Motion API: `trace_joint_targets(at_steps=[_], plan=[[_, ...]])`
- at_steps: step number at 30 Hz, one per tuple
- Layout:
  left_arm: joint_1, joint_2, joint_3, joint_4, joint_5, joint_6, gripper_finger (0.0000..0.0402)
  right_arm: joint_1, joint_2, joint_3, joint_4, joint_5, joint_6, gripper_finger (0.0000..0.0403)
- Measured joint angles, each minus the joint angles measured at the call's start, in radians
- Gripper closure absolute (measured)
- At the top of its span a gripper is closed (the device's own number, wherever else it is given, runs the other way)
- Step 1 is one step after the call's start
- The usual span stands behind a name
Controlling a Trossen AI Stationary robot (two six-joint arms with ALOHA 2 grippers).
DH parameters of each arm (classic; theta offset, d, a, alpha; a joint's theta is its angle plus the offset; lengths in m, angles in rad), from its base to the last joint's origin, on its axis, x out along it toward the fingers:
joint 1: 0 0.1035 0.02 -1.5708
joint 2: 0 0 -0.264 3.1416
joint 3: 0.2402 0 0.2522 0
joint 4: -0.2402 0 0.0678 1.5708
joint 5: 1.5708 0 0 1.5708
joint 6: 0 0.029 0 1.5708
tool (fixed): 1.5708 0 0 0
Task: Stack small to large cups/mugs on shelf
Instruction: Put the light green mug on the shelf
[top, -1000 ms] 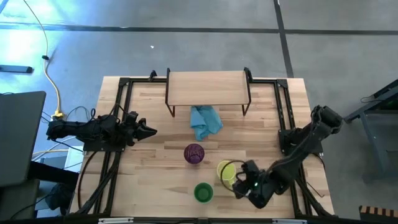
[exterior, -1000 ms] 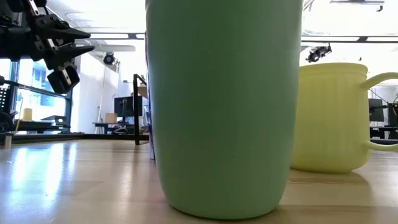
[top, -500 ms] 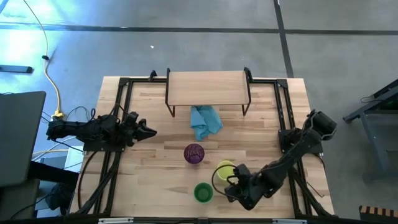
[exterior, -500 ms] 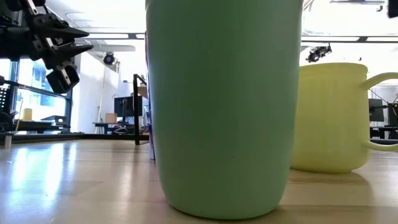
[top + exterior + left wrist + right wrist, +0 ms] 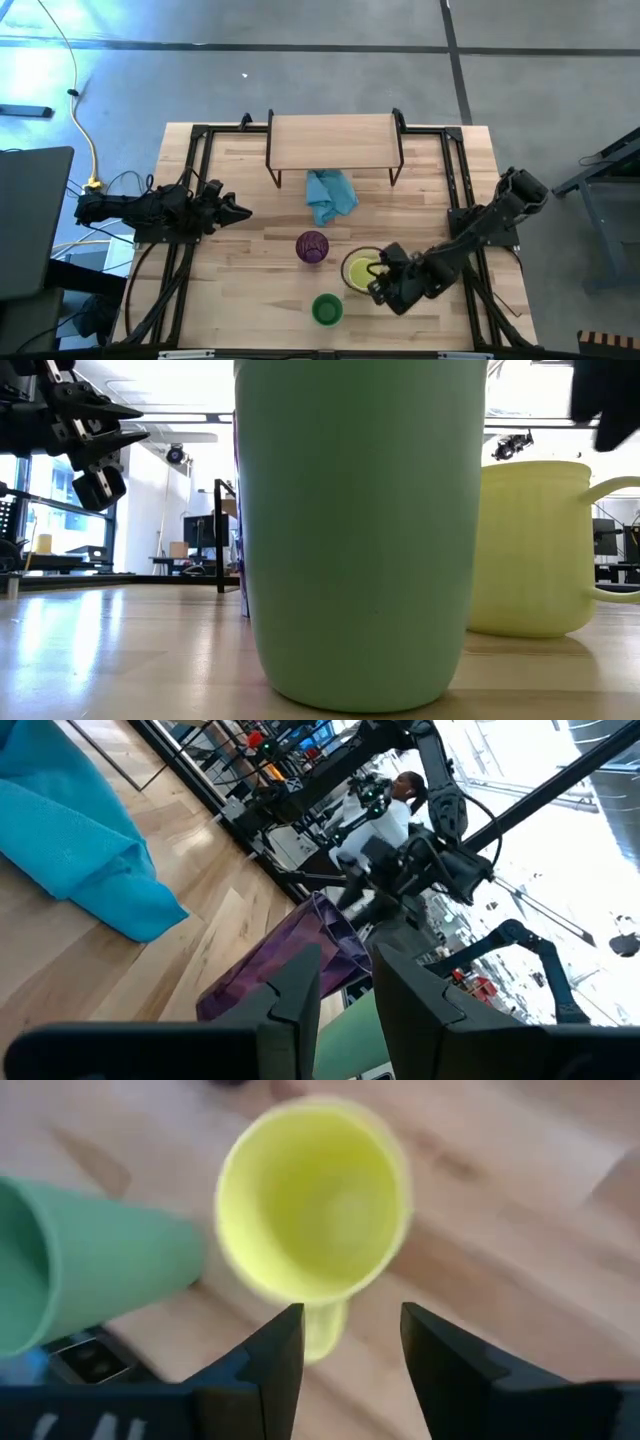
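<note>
Right end effector (image 5: 345, 1350), fingers parted and empty, hangs over the handled yellow-green plastic mug (image 5: 361, 271), which stands at the wooden counter's (image 5: 240, 270) five o'clock. Risk: a finger striking its handle, toppling it into the neighbouring green plastic cup (image 5: 327, 309) (close by). Left end effector (image 5: 238, 211) waits at nine o'clock, nearly closed.

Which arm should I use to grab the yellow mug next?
Right. The right claw is open and hangs right over the yellow mug, with the handle between its fingers. The left claw waits at the table's left side, farther off.
</note>
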Motion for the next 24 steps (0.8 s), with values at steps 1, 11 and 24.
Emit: trace_joint_targets(at_steps=[1, 11, 24], plan=[[0.0, 0.0, 0.0, 0.0, 0.0, 0.0, 0.0318, -0.016, -0.005, 0.0, -0.009, 0.001, -0.042, 0.0245], [0.0, 0.0, 0.0, 0.001, 0.0, -0.01, 0.0318, -0.197, -0.008, 0.0, 0.018, -0.065, -0.608, 0.0245], [0.0, 0.0, 0.0, 0.001, -0.001, -0.01, 0.0318, -0.311, -0.008, 0.0, 0.084, -0.227, -1.187, 0.0245]])
